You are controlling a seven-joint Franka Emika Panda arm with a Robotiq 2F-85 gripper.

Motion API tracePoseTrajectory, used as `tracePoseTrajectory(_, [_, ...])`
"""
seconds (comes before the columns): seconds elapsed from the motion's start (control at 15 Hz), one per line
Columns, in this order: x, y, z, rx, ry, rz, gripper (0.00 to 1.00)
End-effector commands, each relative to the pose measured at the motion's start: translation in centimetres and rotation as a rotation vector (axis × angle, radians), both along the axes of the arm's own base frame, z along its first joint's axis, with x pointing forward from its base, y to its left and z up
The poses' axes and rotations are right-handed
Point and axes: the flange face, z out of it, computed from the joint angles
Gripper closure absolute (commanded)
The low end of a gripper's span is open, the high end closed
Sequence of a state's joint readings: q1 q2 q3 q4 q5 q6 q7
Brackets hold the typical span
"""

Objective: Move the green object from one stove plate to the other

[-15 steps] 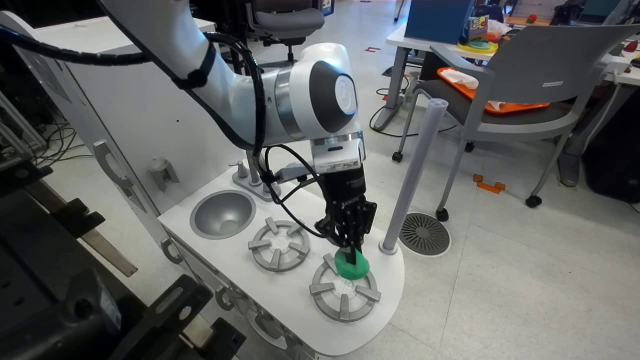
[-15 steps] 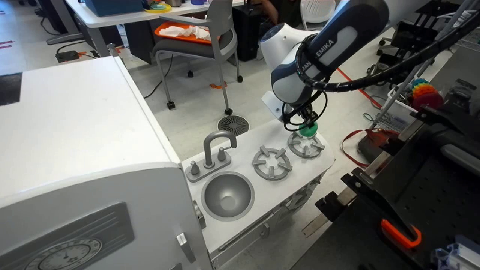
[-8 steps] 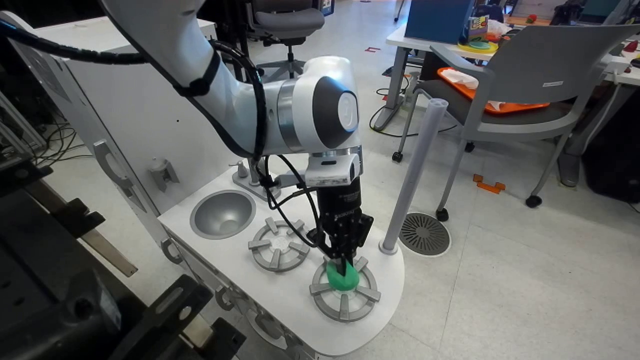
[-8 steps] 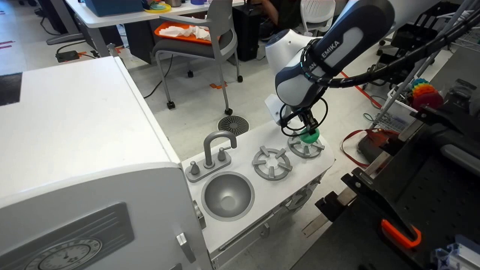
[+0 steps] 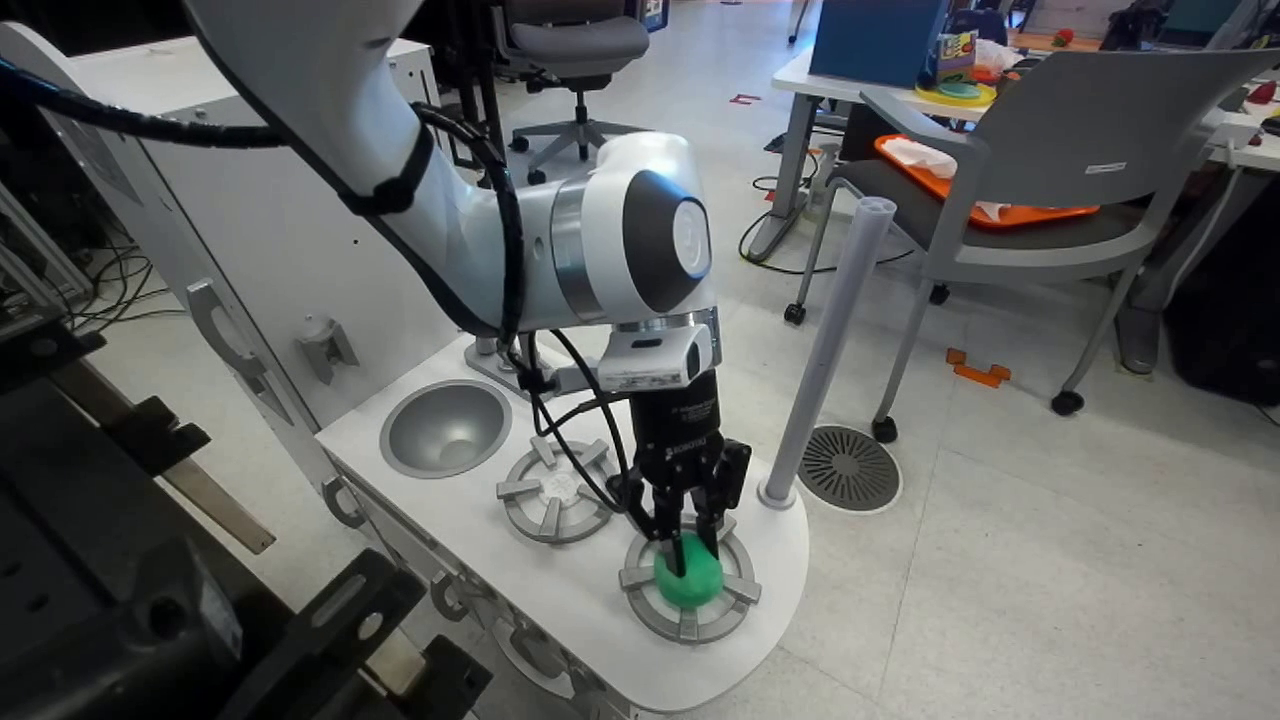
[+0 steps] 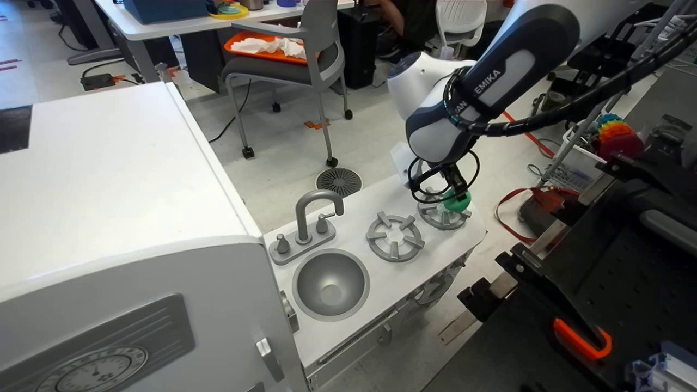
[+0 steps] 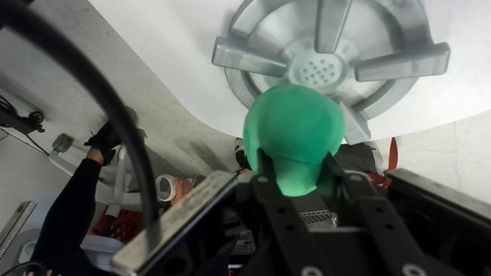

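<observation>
Hand (image 7: 296,158) opening around green object (image 7: 294,119), over one stove plate (image 5: 688,624).

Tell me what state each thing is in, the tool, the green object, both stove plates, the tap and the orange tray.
Tool: opening around the green object.
Green object: being released; contact with the stove plate below it unclear.
That stove plate: partly hidden behind the green object.
Other stove plate: prongs all visible in an exterior view.
Tap: upright, spout arching over.
Orange tray: lying on a grey chair, holding crumpled white material.
</observation>
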State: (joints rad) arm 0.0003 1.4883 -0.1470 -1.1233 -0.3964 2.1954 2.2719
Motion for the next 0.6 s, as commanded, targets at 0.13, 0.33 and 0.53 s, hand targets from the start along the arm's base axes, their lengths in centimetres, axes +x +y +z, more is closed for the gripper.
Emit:
tracePoseTrajectory(0.13, [0.6,2.2,0.2,0.014,-0.009,0.060,0.22])
tracePoseTrajectory(0.33, [0.7,3.2,0.3,0.009,-0.002,0.093,0.00])
tracePoseTrajectory(0.53, [0.6,4.3,0.1,0.046,0.031,0.109,0.00])
